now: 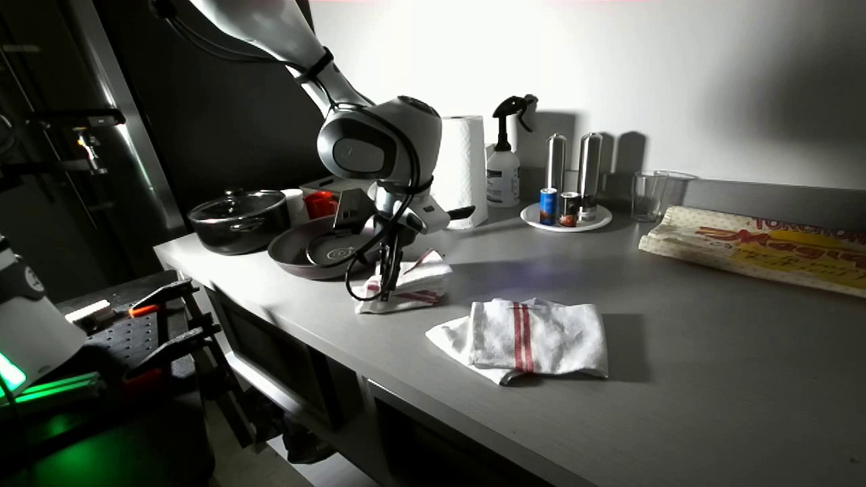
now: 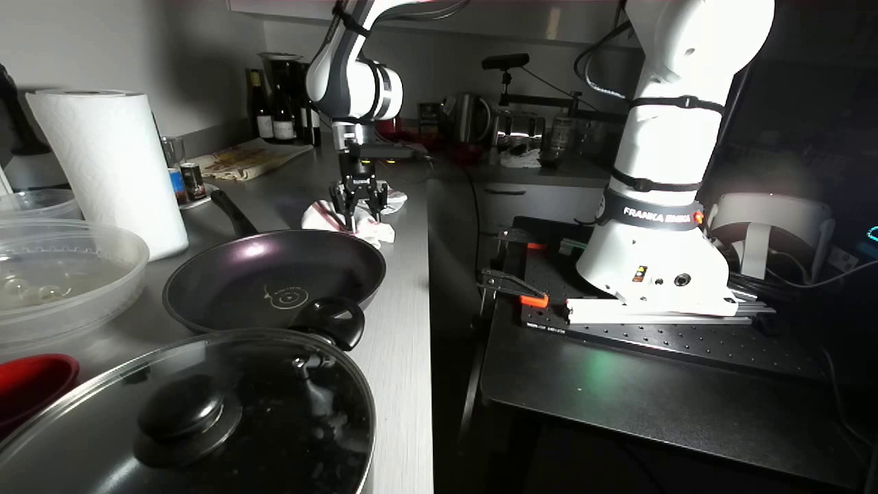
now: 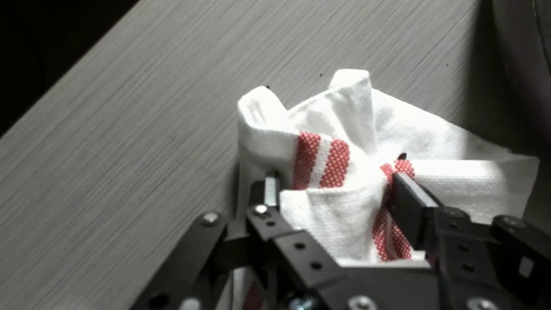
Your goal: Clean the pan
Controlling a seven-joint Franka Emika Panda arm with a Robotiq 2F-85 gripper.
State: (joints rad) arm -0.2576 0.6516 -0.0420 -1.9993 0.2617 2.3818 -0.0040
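Note:
The pan is wide, shallow and dark grey, and sits on the counter beside the gripper. In an exterior view, the pan shows its round logo and dark handle pointing away. Its edge shows at the right of the wrist view. A white cloth with red stripes lies crumpled next to the pan; it fills the middle of the wrist view. My gripper points down at this cloth, fingers apart, with raised folds between them. The gripper also looks open in an exterior view. The fingertips' lower ends are partly hidden by cloth.
A second folded striped cloth lies farther along the counter. A lidded black pot stands beyond the pan. A paper towel roll, spray bottle and white plate stand near the wall. The counter's front edge is close.

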